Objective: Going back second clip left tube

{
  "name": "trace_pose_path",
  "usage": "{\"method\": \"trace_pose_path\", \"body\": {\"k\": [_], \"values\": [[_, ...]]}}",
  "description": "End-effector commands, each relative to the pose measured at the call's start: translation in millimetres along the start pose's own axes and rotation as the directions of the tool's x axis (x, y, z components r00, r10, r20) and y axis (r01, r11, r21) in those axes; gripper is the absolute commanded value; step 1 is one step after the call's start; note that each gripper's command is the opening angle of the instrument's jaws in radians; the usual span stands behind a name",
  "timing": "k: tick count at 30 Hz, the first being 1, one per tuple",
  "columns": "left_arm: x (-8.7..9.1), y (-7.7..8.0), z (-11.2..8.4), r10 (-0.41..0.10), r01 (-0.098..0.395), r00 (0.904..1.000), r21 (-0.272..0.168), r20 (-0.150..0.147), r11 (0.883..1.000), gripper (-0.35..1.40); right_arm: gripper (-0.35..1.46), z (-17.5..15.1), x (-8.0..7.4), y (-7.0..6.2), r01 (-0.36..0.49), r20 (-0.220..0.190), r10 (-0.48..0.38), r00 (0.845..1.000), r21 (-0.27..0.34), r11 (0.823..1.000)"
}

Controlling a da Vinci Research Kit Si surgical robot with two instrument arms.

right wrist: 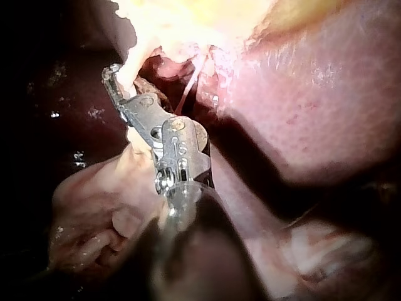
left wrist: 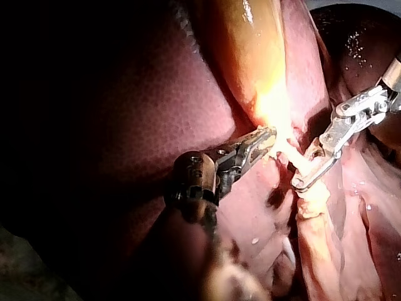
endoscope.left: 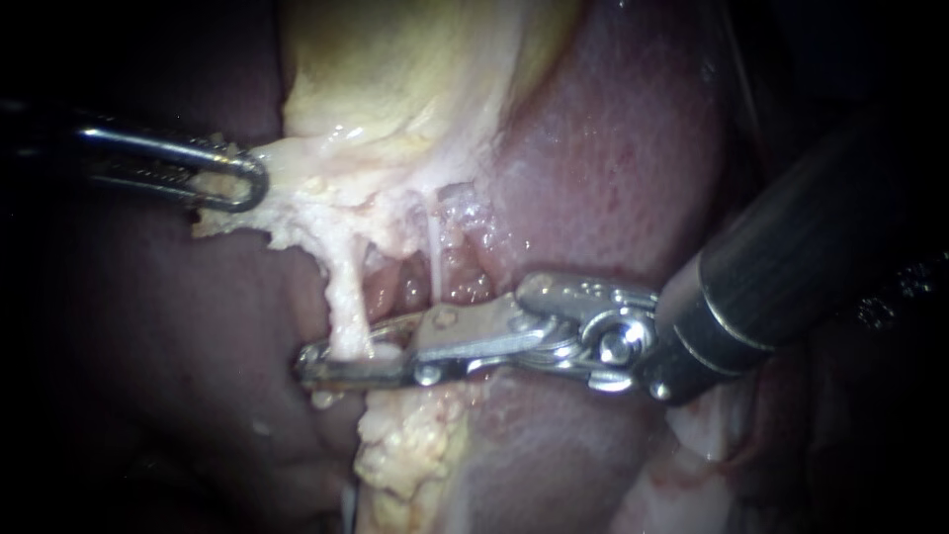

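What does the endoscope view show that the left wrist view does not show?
Only the endoscope view shows a thin pale strand beside the left tube. Only the left wrist view shows the wrist joint of the left instrument. Both show the left instrument's jaws shut on pale tissue under the gallbladder, and the right instrument at the left tube.

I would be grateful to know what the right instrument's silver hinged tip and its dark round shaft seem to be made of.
Right instrument: its silver hinged tip looks like polished metal, likely steel, from bright glints and rivets. The dark round shaft looks matt, perhaps coated metal or composite; unclear.
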Motion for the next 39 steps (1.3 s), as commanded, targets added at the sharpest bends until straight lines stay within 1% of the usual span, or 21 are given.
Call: {"method": "trace_pose_path", "body": {"k": [1, 2, 4, 5, 6, 8, 9, 11, 14, 17, 20, 21, 25, 27, 30, 34, 39], "values": [[0.0, 0.0, 0.0, 0.000, 0.000, 1.0000, 0.000, 0.000, 1.000, -0.35, -0.35, 0.0, 0.0, 0.0, 0.000, 0.003, 0.000, 1.000, 0.002, 1.000], [0.0, 0.0, 0.0, 0.000, 0.000, 1.0000, 0.000, 0.000, 1.000, -0.35, -0.35, 0.0, 0.0, 0.0, 0.000, 0.006, 0.000, 1.000, 0.007, 1.000], [0.0, 0.0, 0.0, 0.000, 0.000, 1.0000, 0.000, 0.000, 1.000, -0.35, -0.32, 0.1, -0.1, 0.1, 0.000, 0.001, 0.000, 1.000, 0.042, 0.999], [0.0, 0.0, 0.0, 0.000, 0.000, 1.0000, -0.001, 0.000, 1.000, -0.35, -0.12, 0.2, -0.3, 0.1, 0.002, -0.007, -0.002, 1.000, 0.051, 0.999], [0.0, -0.1, 0.0, 0.001, -0.001, 1.0000, -0.001, 0.000, 1.000, -0.35, -0.01, 0.2, -0.4, 0.2, -0.002, -0.012, 0.003, 1.000, 0.053, 0.999], [0.0, -0.1, 0.0, 0.001, -0.001, 1.0000, -0.001, 0.000, 1.000, -0.35, 0.24, 0.7, -0.7, 0.5, 0.019, -0.026, -0.017, 1.000, 0.057, 0.998], [0.0, -0.1, 0.0, 0.001, -0.001, 1.0000, -0.001, 0.000, 1.000, -0.35, 0.32, 0.9, -0.9, 0.7, 0.020, -0.028, -0.018, 0.999, 0.059, 0.998], [0.0, -0.1, 0.0, 0.001, -0.001, 1.0000, -0.001, 0.000, 1.000, -0.35, 0.42, 1.5, -1.2, 1.2, 0.023, -0.030, -0.022, 0.999, 0.051, 0.998], [0.0, -0.1, 0.0, 0.001, -0.001, 1.0000, -0.001, 0.000, 1.000, -0.35, 0.46, 2.2, -1.7, 1.8, 0.039, -0.042, -0.038, 0.998, 0.038, 0.998], [0.0, -0.1, 0.0, 0.001, -0.001, 1.0000, -0.001, 0.000, 1.000, -0.35, 0.48, 2.5, -2.0, 2.6, 0.077, -0.055, -0.075, 0.996, 0.025, 0.997], [0.0, -0.1, 0.0, 0.001, -0.001, 1.0000, 0.000, 0.000, 1.000, -0.35, 0.49, 2.6, -2.1, 3.4, 0.122, -0.068, -0.123, 0.990, -0.021, 0.992], [-0.1, -0.1, 0.0, 0.001, -0.001, 1.0000, 0.000, 0.000, 1.000, -0.35, 0.49, 2.5, -2.0, 3.8, 0.138, -0.073, -0.141, 0.987, -0.043, 0.990], [-0.1, -0.1, 0.0, 0.001, -0.001, 1.0000, 0.000, 0.000, 1.000, -0.35, 0.49, 2.1, -2.1, 5.3, 0.178, -0.081, -0.186, 0.979, -0.098, 0.979], [-0.1, -0.1, 0.0, 0.001, -0.001, 1.0000, 0.002, -0.001, 1.000, -0.35, 0.49, 1.8, -2.1, 6.0, 0.183, -0.084, -0.194, 0.977, -0.119, 0.976], [-0.1, -0.1, 0.0, 0.001, -0.001, 1.0000, 0.002, -0.001, 1.000, -0.35, 0.50, 1.3, -2.3, 6.7, 0.202, -0.084, -0.216, 0.973, -0.144, 0.969], [-0.1, -0.1, 0.0, 0.001, -0.001, 1.0000, 0.002, -0.001, 1.000, -0.35, 0.50, 0.5, -2.3, 7.2, 0.210, -0.085, -0.226, 0.970, -0.164, 0.964], [-0.1, 0.0, 0.0, 0.001, -0.001, 1.0000, 0.002, -0.001, 1.000, -0.35, 0.50, -0.2, -2.5, 7.2, 0.215, -0.084, -0.231, 0.969, -0.164, 0.963]]}}
